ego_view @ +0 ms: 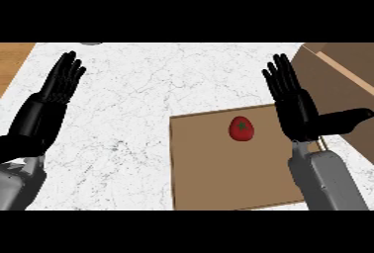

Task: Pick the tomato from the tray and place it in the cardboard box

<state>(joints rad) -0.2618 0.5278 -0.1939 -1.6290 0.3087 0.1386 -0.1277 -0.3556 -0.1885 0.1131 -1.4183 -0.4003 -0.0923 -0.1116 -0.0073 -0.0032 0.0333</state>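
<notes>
A red tomato (242, 129) with a green stem end lies on the flat brown tray (219, 173), near the tray's far edge. The cardboard box (340, 84) stands at the right edge of the view, only partly in sight. My right hand (296, 106) is just right of the tomato, over the tray's right side, fingers straight and pointing away, thumb sticking out to the right; it holds nothing. At the left side my left hand (51, 99) rests open, fingers up, far from the tray.
The counter top (146, 99) is white marble. A strip of wooden surface (11, 59) shows at the far left corner. A small grey thing (91, 43) peeks in at the top edge.
</notes>
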